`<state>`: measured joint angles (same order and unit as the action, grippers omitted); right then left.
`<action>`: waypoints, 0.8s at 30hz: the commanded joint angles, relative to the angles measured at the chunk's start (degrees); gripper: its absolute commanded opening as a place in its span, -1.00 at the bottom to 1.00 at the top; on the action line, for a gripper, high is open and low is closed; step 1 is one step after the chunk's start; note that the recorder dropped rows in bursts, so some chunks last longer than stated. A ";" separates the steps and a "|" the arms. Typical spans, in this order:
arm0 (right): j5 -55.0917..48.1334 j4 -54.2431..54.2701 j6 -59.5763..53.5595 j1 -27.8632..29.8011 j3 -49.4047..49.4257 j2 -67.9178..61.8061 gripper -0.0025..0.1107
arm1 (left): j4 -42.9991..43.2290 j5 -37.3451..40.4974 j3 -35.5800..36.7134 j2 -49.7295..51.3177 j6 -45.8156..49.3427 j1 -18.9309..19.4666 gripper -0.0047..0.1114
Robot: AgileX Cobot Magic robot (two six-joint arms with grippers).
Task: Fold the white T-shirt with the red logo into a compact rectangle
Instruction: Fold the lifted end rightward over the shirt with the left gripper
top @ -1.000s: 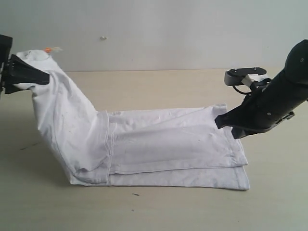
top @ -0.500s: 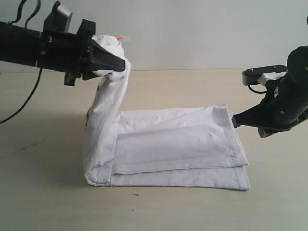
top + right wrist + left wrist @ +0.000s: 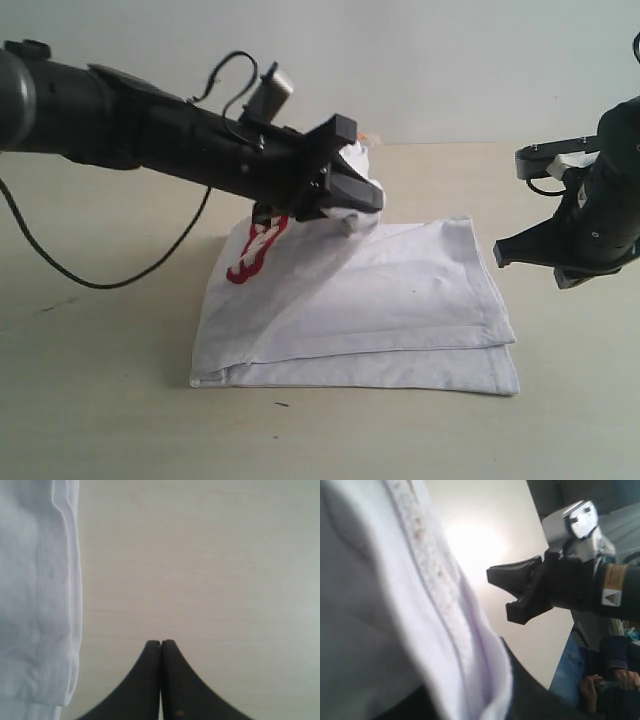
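Folding looks nearly done: the white T-shirt (image 3: 400,310) lies doubled, red logo (image 3: 252,252) at 9 o'clock, left gripper (image 3: 372,203) pinching its collar end, not yet laid down, right gripper (image 3: 497,251) pressed together, empty, at 3 o'clock.

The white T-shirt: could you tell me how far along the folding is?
Done so far: the white cotton T-shirt lies doubled. In hand: the black left gripper holds the collar end above it, fuzzy red logo showing. Left: lay that end flat.
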<state>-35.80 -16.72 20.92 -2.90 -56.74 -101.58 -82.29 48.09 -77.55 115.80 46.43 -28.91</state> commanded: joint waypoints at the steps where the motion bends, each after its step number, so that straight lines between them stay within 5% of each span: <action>1: 0.29 0.20 0.16 0.25 -0.23 0.78 -0.96 | -3.55 0.49 -1.74 3.85 2.67 -3.14 -0.70; 3: 0.32 0.20 0.16 0.25 -0.23 0.78 -0.96 | -3.99 0.83 -2.85 5.25 2.81 -4.30 -0.44; 6: 0.16 0.20 0.16 0.25 -0.23 0.78 -0.96 | -5.66 1.58 -5.18 6.97 2.71 -5.19 0.28; 8: 0.07 0.20 0.16 0.25 -0.23 0.78 -0.96 | -6.81 2.64 -7.03 7.24 2.43 -5.32 0.58; 16: 0.05 1.37 -0.26 0.25 -0.23 0.78 -0.96 | 0.07 6.23 -9.90 7.24 1.16 -2.06 -0.04; 24: 2.65 27.27 -25.14 0.25 -0.23 0.78 -0.96 | 21.89 5.54 -9.90 7.93 -5.39 -0.45 -0.17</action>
<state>-34.40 0.69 6.22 -2.90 -56.74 -101.58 -66.64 53.69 -87.16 123.18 43.55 -29.09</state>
